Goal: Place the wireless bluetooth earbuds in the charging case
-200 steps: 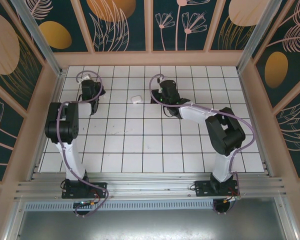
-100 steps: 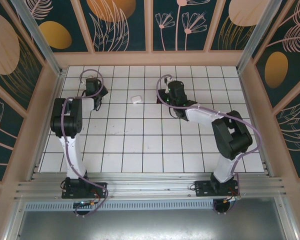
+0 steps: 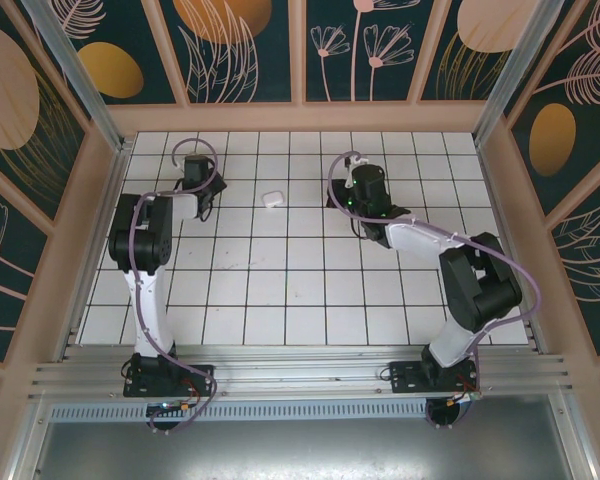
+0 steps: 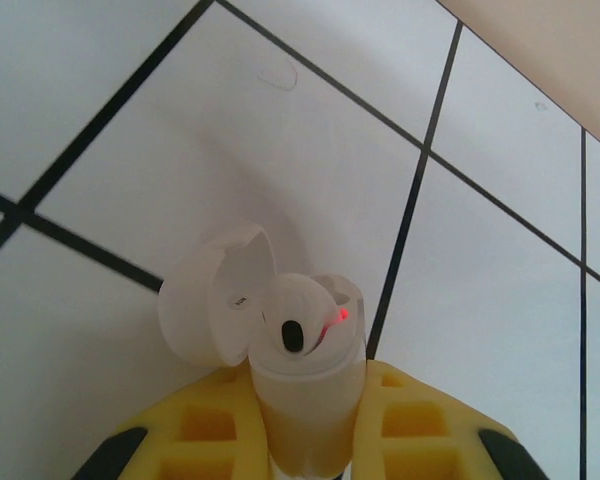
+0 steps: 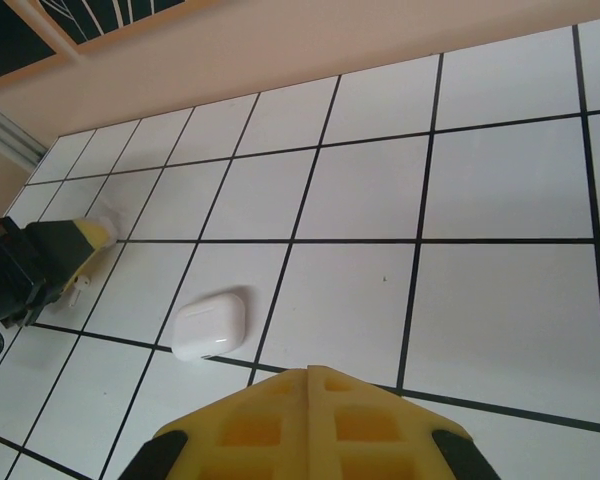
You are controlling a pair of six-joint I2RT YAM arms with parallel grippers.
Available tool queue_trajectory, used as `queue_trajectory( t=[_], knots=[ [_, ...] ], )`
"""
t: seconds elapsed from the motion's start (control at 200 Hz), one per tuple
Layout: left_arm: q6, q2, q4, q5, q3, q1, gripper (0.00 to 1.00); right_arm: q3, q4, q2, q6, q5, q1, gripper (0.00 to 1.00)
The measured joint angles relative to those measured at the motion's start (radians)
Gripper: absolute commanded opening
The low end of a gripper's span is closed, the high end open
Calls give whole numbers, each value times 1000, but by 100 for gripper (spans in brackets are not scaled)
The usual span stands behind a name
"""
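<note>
The charging case (image 3: 271,198) lies flat on the worktop (image 3: 280,290) between both arms. To its left, the left fingers (image 4: 220,420) pinch one earbud (image 4: 300,350) (by its stem). The right fingers (image 5: 270,420) are closed and empty.

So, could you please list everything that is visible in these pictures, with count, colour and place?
charging case: one, white, lid closed, lying on the far middle of the tiled table
earbud: one, white, small red light, gripped in the left gripper
tiled table: one, white with dark lines, under everything
wall panels: several, dark with flower pattern, peach frames, around the table
metal rail: one, silver, near edge
left gripper: one, yellow, far left
right gripper: one, yellow, shut, right of the case
</note>
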Motion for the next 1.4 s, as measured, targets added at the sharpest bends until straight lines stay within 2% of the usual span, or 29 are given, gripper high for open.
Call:
queue_trajectory(
  t=[0.375, 0.581, 0.746, 0.861, 1.111, 1.236, 1.396],
  knots=[
    [-34, -204, 58, -6, -305, -37, 0, -27, 8, -39, 5, -23, -3, 0],
    [-36, -313, 94, 9, -463, -92, 0, -27, 8, -39, 23, -58, -3, 0],
    [-31, -432, 90, 31, -585, -130, 0, 40, -14, 7, 27, -100, 8, 0],
    [-5, -556, 57, 34, -639, -135, 0, 131, -44, 89, 26, -142, 29, 2],
    [140, -813, -77, -26, -607, -135, 0, 349, -130, 309, -40, -212, 137, 16],
    [209, -891, -132, -61, -573, -127, 0, 573, -238, 479, -137, -246, 214, 19],
    [299, -1001, -185, -140, -575, -89, 0, 949, -434, 713, -243, -298, 286, 23]
  ],
)
